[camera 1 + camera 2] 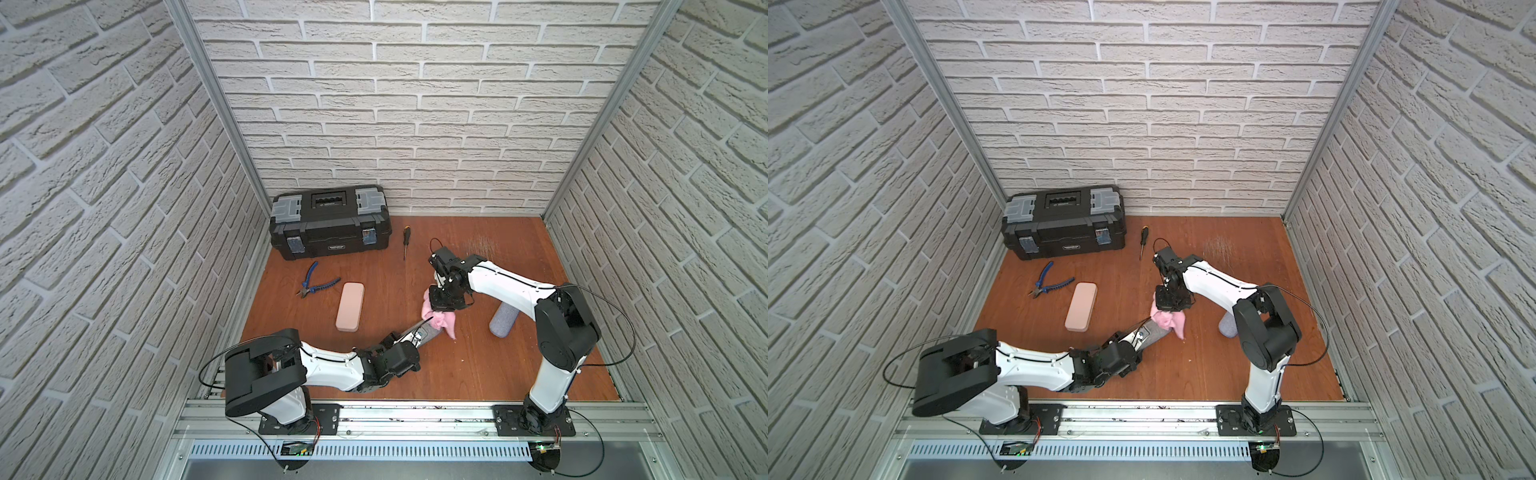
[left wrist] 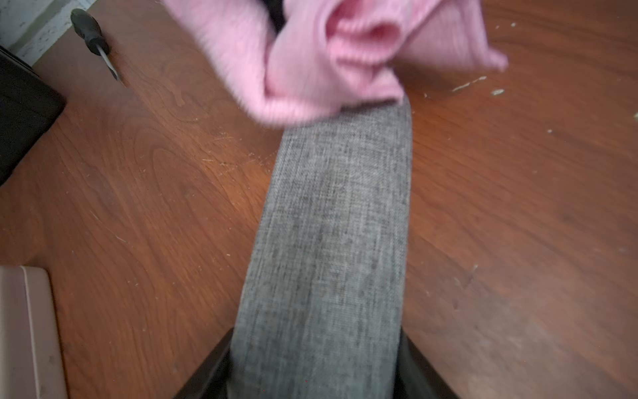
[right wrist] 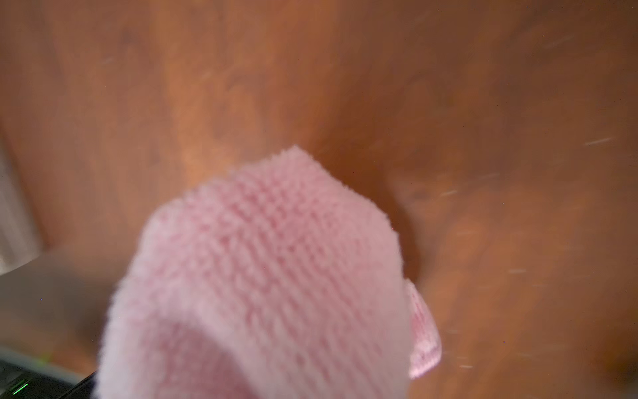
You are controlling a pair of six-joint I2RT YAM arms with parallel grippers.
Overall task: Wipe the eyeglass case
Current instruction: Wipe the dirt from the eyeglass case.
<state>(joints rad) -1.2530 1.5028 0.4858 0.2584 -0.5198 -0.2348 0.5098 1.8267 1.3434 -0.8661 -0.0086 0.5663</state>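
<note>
The eyeglass case point(image 2: 331, 224) is long and covered in grey fabric. It lies low over the wooden table point(image 1: 478, 365), seen in both top views point(image 1: 432, 332) point(image 1: 1156, 332). My left gripper point(image 1: 419, 334) point(image 2: 316, 345) is shut on its near end, one black finger on each side. A pink cloth point(image 1: 442, 320) point(image 1: 1169, 319) point(image 2: 328, 58) lies bunched on the case's far end. My right gripper point(image 1: 438, 308) points down from above and is shut on this cloth. In the right wrist view the cloth point(image 3: 269, 276) hides the fingers.
A black toolbox point(image 1: 328, 224) stands at the back left, with a screwdriver point(image 1: 406, 241) beside it. Blue pliers point(image 1: 316, 282) and a beige case point(image 1: 350, 306) lie left of centre. Another grey case point(image 1: 503, 322) lies under the right arm.
</note>
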